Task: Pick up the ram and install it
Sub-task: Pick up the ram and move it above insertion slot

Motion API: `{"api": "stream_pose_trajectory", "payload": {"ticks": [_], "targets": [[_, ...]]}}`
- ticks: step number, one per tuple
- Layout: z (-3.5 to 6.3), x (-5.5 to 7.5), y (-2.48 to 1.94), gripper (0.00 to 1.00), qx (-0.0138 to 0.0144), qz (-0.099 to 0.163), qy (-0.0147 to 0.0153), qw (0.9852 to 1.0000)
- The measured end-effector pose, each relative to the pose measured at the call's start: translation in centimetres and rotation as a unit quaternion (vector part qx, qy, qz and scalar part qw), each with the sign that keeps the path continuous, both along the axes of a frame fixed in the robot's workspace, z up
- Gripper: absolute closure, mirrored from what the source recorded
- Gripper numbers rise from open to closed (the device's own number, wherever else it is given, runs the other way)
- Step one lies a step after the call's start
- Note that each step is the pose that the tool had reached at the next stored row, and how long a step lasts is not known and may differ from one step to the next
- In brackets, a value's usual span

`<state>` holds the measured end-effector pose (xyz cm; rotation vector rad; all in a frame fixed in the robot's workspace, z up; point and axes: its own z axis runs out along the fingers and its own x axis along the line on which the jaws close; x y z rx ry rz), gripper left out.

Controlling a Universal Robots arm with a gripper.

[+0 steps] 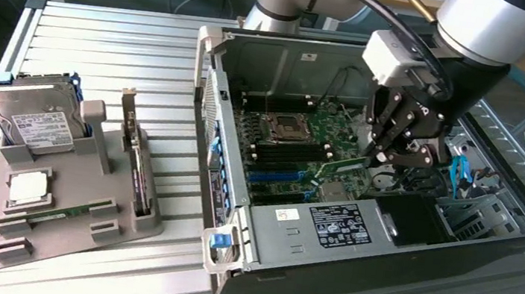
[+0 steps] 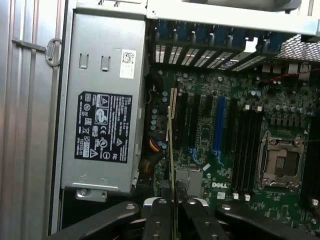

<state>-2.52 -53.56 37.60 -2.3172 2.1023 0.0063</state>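
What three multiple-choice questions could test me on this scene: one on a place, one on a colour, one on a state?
1. Where are the fingers? A resting on the floor; B raised far above everything; C inside the open computer case.
2. What colour is the ram? A green; B red; C white.
3. How do the fingers stand? A wide open and empty; B shut on the ram; C shut on a cable.

Answers: 1 C, they hang just above the motherboard; 2 A, the thin stick shows green; 3 B, the stick sits clamped between them.
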Motion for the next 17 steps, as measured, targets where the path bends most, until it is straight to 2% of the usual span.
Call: {"api": "stream_pose_trajectory", "payload": {"ticks": [6,12,13,16,17], "targets": [[-0.05,2.8,0.00,0.86,0.0000,0.000,0.0001,1.0000],[-0.07,3.1,0.03,0.86,0.0002,0.000,0.0001,1.0000],[-0.08,3.1,0.21,0.86,0.0002,0.000,0.0001,1.0000],[-0.11,3.1,1.92,0.86,0.0000,0.000,0.0001,1.0000],[-0.15,3.1,2.63,0.86,0.0001,0.000,0.0001,1.0000]]}}
